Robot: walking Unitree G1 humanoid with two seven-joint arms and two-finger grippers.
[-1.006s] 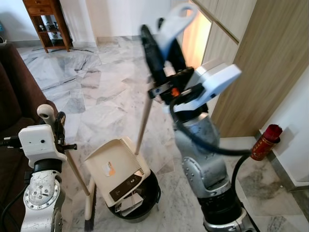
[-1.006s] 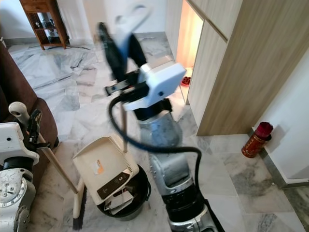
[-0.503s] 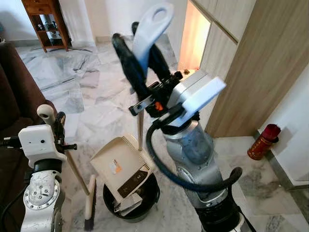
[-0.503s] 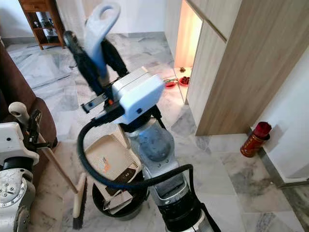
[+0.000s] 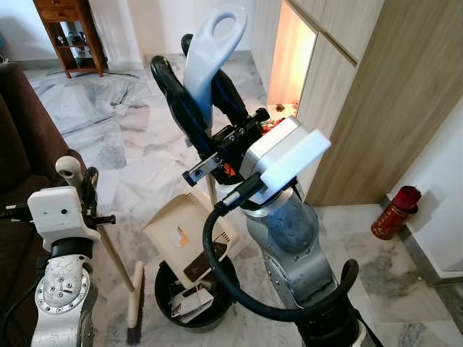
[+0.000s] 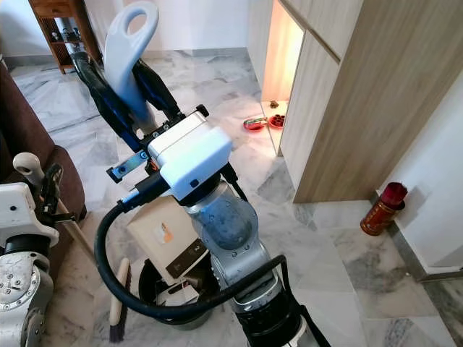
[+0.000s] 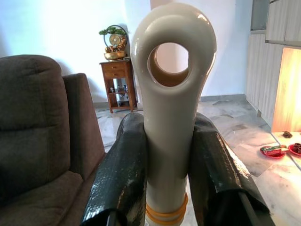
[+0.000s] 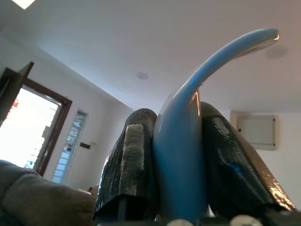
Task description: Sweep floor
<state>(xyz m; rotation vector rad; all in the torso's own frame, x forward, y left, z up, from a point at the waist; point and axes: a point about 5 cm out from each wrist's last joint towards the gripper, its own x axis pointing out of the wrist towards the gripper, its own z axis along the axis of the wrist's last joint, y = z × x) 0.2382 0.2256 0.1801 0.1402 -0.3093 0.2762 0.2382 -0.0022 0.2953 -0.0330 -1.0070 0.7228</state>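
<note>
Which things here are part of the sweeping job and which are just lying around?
Job:
right gripper holding the dustpan handle
dustpan
black bin
left gripper holding the broom handle

Lying about:
red bottle
brown sofa
wooden side table

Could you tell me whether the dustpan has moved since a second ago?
Yes. The dustpan has tipped steeper over the black bin, as the right gripper swung its handle leftward.

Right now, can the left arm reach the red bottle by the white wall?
Probably not: the left end effector is shut on the broom handle, and the red bottle stands far off on the robot's right.
</note>
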